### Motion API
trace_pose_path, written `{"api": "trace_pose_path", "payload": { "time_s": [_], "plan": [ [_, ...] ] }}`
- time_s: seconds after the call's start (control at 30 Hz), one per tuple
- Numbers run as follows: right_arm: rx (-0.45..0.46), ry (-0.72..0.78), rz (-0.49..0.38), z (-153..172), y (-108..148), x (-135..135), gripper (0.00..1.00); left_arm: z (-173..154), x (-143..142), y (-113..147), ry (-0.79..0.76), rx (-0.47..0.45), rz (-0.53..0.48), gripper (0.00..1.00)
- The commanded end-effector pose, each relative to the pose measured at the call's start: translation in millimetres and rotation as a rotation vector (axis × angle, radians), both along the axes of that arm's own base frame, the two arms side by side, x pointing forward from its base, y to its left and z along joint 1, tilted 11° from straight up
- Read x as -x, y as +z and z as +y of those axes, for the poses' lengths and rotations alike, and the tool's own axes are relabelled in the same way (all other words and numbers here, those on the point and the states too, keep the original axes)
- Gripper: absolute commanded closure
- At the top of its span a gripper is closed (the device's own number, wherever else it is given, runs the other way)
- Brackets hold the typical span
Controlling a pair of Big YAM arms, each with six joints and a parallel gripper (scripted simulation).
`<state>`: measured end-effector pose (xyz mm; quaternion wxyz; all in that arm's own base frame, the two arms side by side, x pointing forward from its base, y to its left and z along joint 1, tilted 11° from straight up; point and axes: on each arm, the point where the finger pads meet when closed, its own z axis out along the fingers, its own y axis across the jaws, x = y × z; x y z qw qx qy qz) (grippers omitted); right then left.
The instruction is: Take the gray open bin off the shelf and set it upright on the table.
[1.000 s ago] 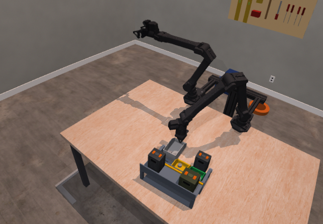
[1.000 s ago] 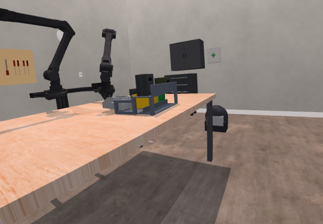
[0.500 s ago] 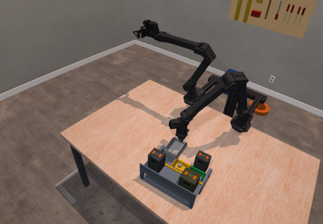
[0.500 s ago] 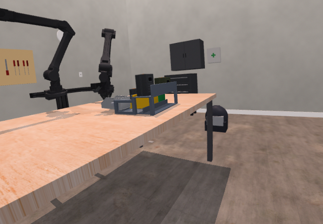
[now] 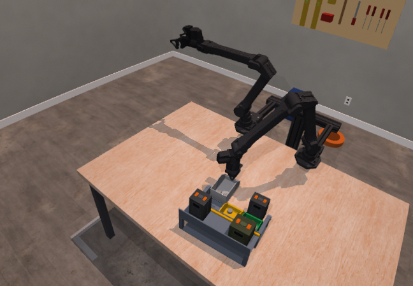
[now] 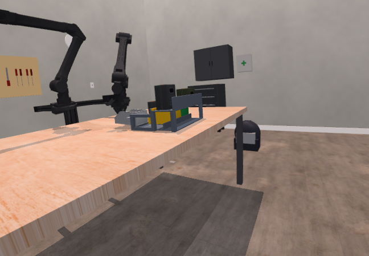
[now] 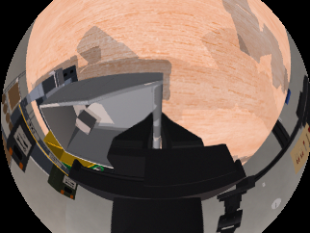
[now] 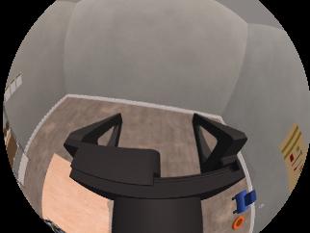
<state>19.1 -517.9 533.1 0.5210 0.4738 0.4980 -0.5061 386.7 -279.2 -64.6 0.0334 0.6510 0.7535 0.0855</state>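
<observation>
My left gripper point(image 5: 232, 177) point(image 7: 158, 116) is shut on the near wall of the gray open bin point(image 5: 219, 195) point(image 6: 123, 118) point(image 7: 116, 90). The bin is outside the shelf, close to its open side, and looks slightly tilted. A small gray part point(image 7: 88, 120) lies inside it. Whether its base touches the table is unclear. The blue-gray shelf point(image 5: 213, 236) point(image 6: 187, 101) holds a yellow bin point(image 5: 236, 208) point(image 6: 162, 117) with a round part in it, and a green bin point(image 5: 253, 219) point(image 6: 184, 111), whose contents are hidden. My right gripper point(image 8: 157, 116) point(image 5: 172, 42) is open and empty, raised high away from the shelf.
A dark box point(image 5: 199, 205) point(image 6: 163, 98) and an olive box point(image 5: 242, 232) stand on top of the shelf. Another dark box point(image 5: 259, 206) stands at the shelf's other end, beside the green bin. The table's edge point(image 5: 139, 227) runs behind the shelf.
</observation>
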Motion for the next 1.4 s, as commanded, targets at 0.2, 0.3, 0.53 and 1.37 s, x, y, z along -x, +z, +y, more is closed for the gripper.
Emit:
{"api": "trace_pose_path", "payload": {
  "time_s": [0.2,0.3,0.53,1.37],
  "plan": [
    [0.03,-0.014,-0.011,6.6,10.7,6.9,0.0,-17.0,-1.6,22.3,-0.002,0.041,-0.055,1.0],
    [0.03,-0.014,-0.011,6.6,10.7,6.9,0.0,-19.3,-3.9,24.6,-0.002,0.044,-0.058,1.0],
    [0.03,-0.014,-0.011,6.6,10.7,6.9,0.0,-17.4,0.0,22.3,-0.002,0.04,-0.054,1.0],
    [0.03,-0.014,-0.011,6.6,10.7,6.9,0.0,-19.6,-0.6,23.9,-0.011,0.046,-0.057,1.0]
  ]
}}
